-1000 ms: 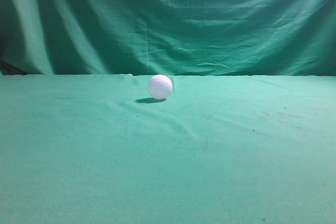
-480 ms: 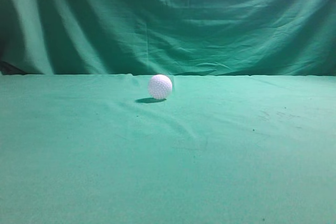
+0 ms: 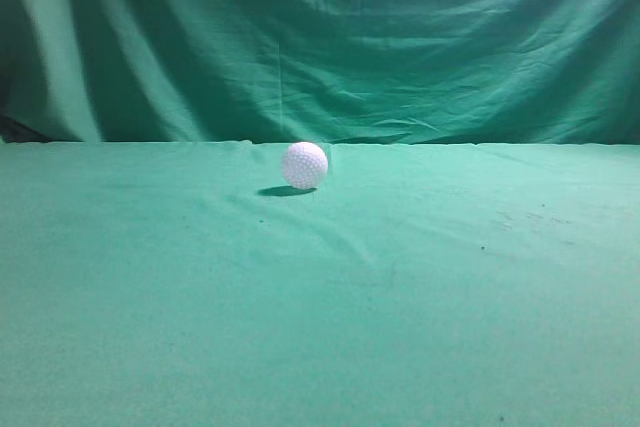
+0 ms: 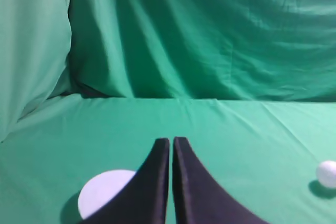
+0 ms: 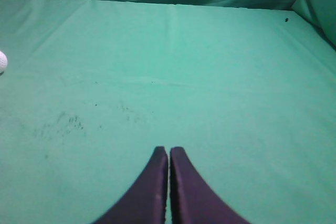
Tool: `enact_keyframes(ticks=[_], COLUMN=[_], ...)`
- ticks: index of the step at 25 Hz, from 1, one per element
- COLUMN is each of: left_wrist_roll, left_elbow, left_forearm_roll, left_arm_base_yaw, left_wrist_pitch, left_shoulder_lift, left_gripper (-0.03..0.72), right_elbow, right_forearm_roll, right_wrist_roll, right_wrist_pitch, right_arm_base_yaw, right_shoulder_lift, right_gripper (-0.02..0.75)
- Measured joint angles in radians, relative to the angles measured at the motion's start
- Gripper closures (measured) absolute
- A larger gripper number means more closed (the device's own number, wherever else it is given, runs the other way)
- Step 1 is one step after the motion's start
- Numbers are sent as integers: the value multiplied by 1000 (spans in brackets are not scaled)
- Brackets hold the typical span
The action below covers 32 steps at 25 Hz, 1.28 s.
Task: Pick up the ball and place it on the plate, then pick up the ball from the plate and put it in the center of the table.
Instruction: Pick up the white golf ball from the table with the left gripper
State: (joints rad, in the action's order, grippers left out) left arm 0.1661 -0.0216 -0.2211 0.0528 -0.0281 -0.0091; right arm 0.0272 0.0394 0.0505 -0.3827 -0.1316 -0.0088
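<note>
The white dimpled ball (image 3: 305,165) rests on the light green table (image 3: 320,307) toward the back middle. It also shows at the right edge of the left wrist view (image 4: 327,173) and at the left edge of the right wrist view (image 5: 2,62). A pale round plate (image 4: 105,192) lies on the cloth just left of my left gripper (image 4: 171,141), partly hidden by its jaw. My left gripper is shut and empty. My right gripper (image 5: 169,150) is shut and empty, low over bare cloth. Neither gripper shows in the exterior view.
A darker green folded curtain (image 3: 320,37) hangs behind the table. The cloth has faint wrinkles and some small dark specks (image 5: 63,121) right of the ball.
</note>
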Motion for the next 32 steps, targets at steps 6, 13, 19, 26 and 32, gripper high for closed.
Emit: enact_keyframes(ticks=[6,13,19,26,32], left_wrist_roll=[-163,-106,-72,273,488], left_elbow=[47,366,382,527,623], left_forearm_roll=[-42,-85,-109,-328,-470], left_arm_base_yaw=[0,0,0,0,18], left_wrist_pitch=[37,452,437,646,731], left_shoulder_lift=[0,151,185,419,688], left_gripper=[688,688,688,688,688], right_elbow=[0,0,0,0,0], right_forearm_roll=[0,0,0,0,0], right_wrist_roll=[0,0,0,0,0], right_wrist_pitch=[0,0,0,0,0], right_arm_base_yaw=[0,0,0,0,0], right_shoulder_lift=[0,0,0,0,0], right_gripper=[738,738,738,738,738])
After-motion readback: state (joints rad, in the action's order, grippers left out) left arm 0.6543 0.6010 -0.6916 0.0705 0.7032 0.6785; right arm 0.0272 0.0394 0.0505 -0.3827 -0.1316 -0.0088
